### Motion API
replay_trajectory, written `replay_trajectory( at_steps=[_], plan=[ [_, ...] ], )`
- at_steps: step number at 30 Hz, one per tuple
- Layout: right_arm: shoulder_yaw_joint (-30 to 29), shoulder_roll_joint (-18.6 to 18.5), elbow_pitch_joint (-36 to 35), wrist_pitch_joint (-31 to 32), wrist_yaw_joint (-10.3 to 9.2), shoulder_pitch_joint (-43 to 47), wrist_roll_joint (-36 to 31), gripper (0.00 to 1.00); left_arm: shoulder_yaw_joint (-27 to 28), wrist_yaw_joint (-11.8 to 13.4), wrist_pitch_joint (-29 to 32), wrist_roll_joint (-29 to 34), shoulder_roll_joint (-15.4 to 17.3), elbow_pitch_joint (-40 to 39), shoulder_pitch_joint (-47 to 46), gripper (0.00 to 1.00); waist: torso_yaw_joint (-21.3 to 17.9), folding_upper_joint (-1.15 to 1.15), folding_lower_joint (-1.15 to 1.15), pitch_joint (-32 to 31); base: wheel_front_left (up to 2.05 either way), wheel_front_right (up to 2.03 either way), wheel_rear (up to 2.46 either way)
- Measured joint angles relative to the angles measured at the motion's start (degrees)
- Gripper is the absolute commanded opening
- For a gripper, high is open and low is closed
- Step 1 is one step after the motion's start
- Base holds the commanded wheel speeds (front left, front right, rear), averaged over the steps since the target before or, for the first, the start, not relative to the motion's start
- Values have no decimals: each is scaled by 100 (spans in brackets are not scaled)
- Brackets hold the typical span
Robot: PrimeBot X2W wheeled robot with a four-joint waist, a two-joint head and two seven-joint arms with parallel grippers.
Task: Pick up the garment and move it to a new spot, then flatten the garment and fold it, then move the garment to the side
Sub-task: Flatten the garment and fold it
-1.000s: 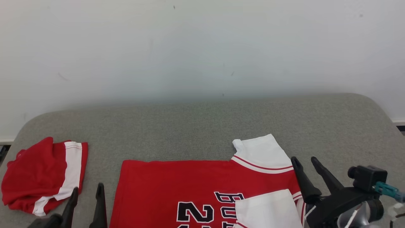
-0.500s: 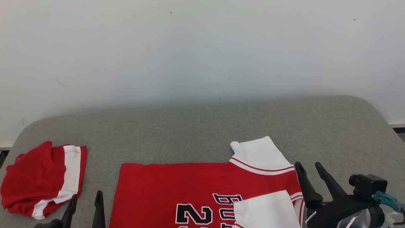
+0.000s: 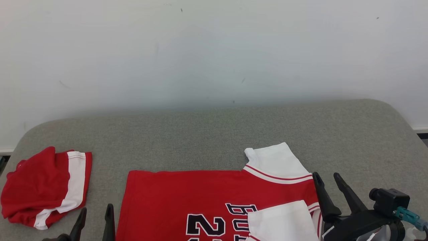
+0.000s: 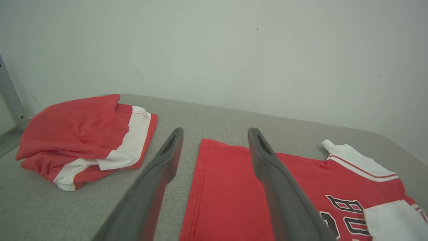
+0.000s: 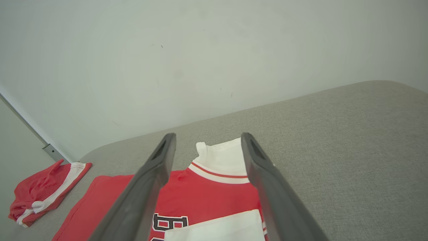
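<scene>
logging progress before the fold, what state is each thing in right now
jersey: spread flat, one sleeve folded over the front
red bundle: bunched up, lying apart from the jersey on its left
left gripper: open, empty
right gripper: open, empty

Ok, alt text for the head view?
A red jersey with white sleeves lies flat on the grey surface, one sleeve folded in. Open left gripper and right gripper flank it; a second red garment sits far left.

The right tool (image 3: 325,174) has dark tapered fingers (image 3: 323,194), a black camera (image 3: 389,200), teal plug (image 3: 406,214).
</scene>
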Motion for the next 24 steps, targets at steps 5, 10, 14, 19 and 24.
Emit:
replay_trajectory(
  at_steps=[5,10,14,19,24],
  plan=[
    [11,0,10,-83,41,9,12,100,-10,5,18,12,2,-70,45,100,23,0,0,42,0,0,0],
    [35,2,23,-155,42,13,26,100,-21,5,63,36,4,-122,45,100,60,0,0,132,0,0,0],
    [76,-20,120,-92,48,-92,29,100,-109,-16,280,41,48,-52,-36,100,89,0,0,259,0,0,0],
    [63,-140,255,146,-12,-573,13,100,-257,-198,710,-3,132,260,-424,100,110,0,0,405,0,0,0],
    [-92,-371,350,658,-196,-1211,8,100,-454,-311,1295,1,124,635,-1274,100,155,0,0,641,0,0,0]
  ],
)
